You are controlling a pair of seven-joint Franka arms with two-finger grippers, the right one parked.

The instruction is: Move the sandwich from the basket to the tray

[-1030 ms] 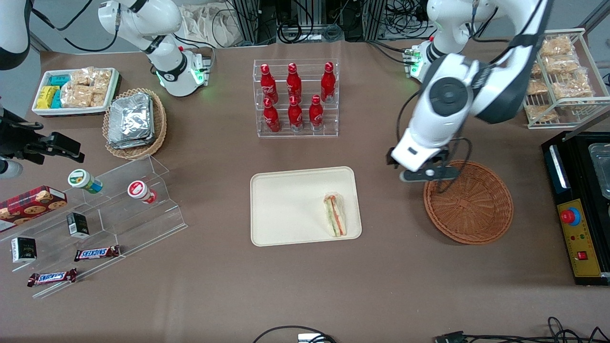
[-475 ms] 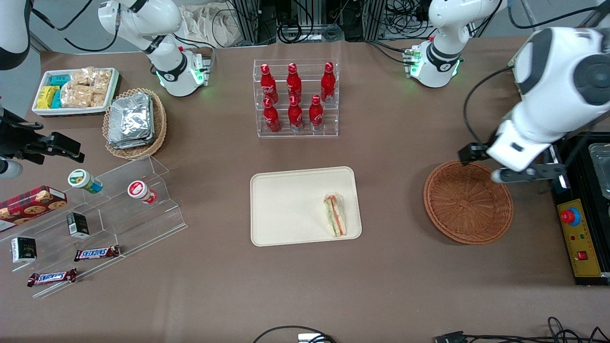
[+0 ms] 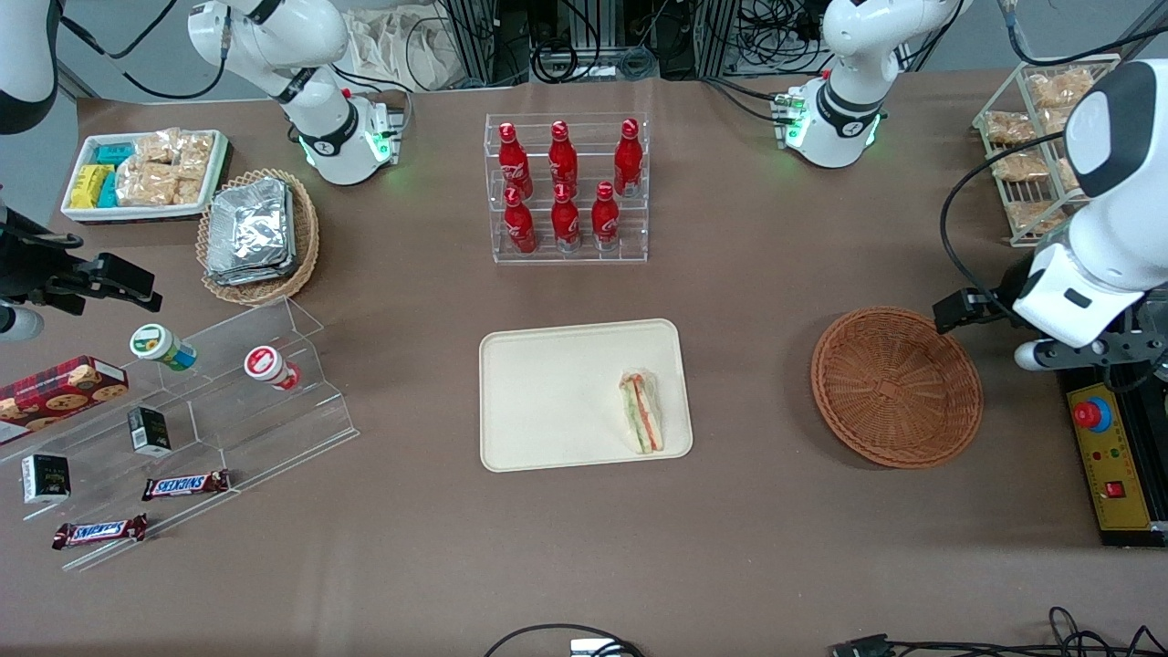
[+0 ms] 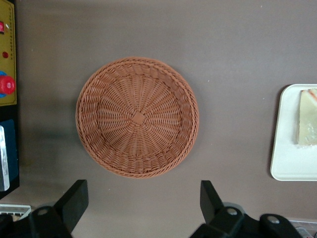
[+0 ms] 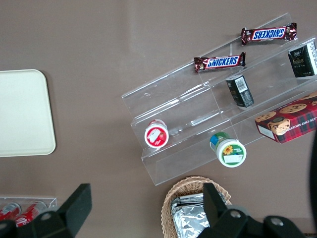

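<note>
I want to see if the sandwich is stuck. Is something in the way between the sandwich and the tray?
No, nothing is in the way. The sandwich already lies on the tray. The basket holds nothing, and the open gripper hangs above the table beside it, toward the working arm's end.

Front cam sits high, looks steeply down on the whole table. Left wrist cam looks straight down from above the basket [image 4: 137, 117], its gripper [image 4: 141, 206] fingers spread at frame edge. Shares basket [image 3: 896, 386] and tray [image 4: 285, 148] edge w/ front view. Right wrist cam looks down over the snack shelf [image 5: 218, 119].
</note>
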